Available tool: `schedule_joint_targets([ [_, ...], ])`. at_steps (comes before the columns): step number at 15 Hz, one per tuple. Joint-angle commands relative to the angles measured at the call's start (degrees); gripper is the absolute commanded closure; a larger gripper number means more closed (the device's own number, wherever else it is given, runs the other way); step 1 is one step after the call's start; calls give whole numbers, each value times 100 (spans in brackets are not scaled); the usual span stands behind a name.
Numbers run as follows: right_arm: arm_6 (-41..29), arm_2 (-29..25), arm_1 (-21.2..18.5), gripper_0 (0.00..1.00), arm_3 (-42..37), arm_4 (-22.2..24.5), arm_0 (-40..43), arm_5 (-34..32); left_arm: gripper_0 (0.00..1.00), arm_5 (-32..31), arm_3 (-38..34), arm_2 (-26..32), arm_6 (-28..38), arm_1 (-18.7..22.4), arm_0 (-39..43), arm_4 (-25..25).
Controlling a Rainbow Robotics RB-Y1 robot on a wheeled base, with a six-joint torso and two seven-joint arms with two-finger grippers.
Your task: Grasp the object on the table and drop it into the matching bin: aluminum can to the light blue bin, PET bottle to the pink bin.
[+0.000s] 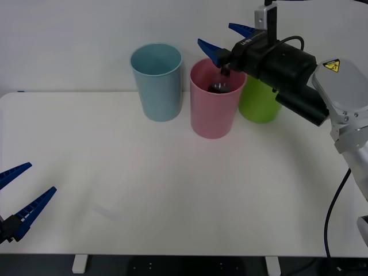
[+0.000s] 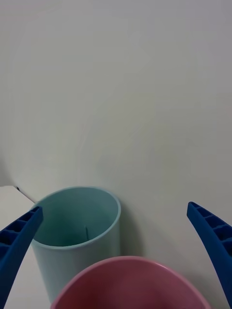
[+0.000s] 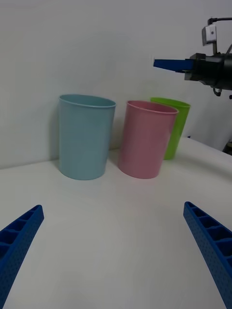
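1. Now the PET bottle (image 1: 219, 87) lies inside the pink bin (image 1: 213, 109); from the front view it is a dark shape with a glint of clear plastic low in the bin's mouth, too shadowed for its cap or label band to be told apart.
2. The right wrist view looks over the pink bin's rim (image 2: 133, 280) without reaching down to the bottle, and also looks into the light blue bin (image 2: 77, 241).
3. The left wrist view shows the pink bin (image 3: 146, 140) from the side, so its contents are hidden by its wall.
4. The right hand (image 1: 225, 41) hangs just above the pink bin's mouth with its blue fingers spread and nothing between them; the right wrist view confirms the wide gap.
5. The markings visible are white lettering on the right gripper's black body and a yellow warning triangle sticker (image 1: 332, 65) on the right arm, seen in the front view; its symbol is too small to read.
6. The three bins stand in a row near the far edge of the white desk (image 1: 144, 190): the light blue bin (image 1: 157, 82) toward the left, the pink one touching or almost touching it, and a lime green bin (image 1: 260, 100) behind the right arm.
7. The left hand (image 1: 17, 198) waits over the near left corner of the desk, fingers spread and holding nothing.
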Motion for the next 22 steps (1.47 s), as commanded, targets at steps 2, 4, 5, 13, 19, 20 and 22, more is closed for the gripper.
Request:
schedule_joint_targets([
  [2, 10, -43, -235, 0, -770, -235, 571, -1, 0, 0, 0, 0, 0, 0, 0, 0],
  [4, 10, -52, -455, 0, -1297, -472, 984, -1, 0, 0, 0, 0, 0, 0, 0, 0],
  [5, 10, -52, -560, 0, -1535, -587, 1160, -1, 0, 0, 0, 0, 0, 0, 0, 0],
  [13, 257, -834, -1114, 0, -3187, -1228, 2980, -801, 0, 0, 0, 0, 0, 0, 0, 0],
  [19, 1425, -1713, -1105, 0, -3293, -1589, 4052, -1917, 0, 0, 0, 0, 0, 0, 0, 0],
  [20, 1610, -1871, -1105, 0, -3301, -1624, 4254, -2146, 0, 0, 0, 0, 0, 0, 0, 0],
  [22, 1856, -2100, -1114, 0, -3301, -1624, 4553, -2454, 0, 0, 0, 0, 0, 0, 0, 0],
])
